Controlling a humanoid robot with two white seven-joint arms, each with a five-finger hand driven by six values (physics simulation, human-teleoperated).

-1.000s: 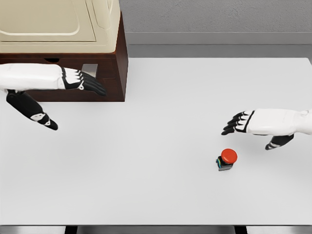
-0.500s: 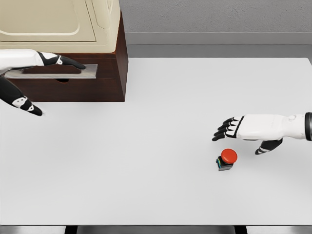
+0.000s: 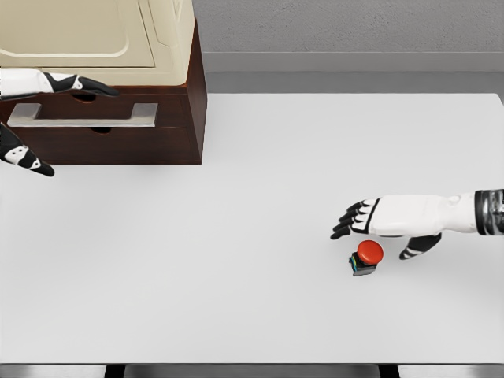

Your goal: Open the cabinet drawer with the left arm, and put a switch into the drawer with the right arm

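A switch (image 3: 365, 257) with a round red button on a small dark base stands on the white table (image 3: 236, 260) at the lower right. My right hand (image 3: 356, 220) hovers just above and behind it, fingers spread flat and holding nothing. The dark wooden cabinet (image 3: 118, 118) sits at the back left, its drawer front carrying a long grey handle (image 3: 83, 115). My left hand (image 3: 75, 85) reaches in at the left edge above that handle, fingers extended, its thumb (image 3: 27, 161) hanging lower down. The drawer looks closed.
A cream-coloured appliance (image 3: 94, 35) rests on top of the cabinet. A grey wall runs behind the table. The table's front edge lies near the bottom of the view.
My left hand has pulled back to the left and risen, uncovering the drawer handle. My right hand has slid left and lower, closing in above the switch.
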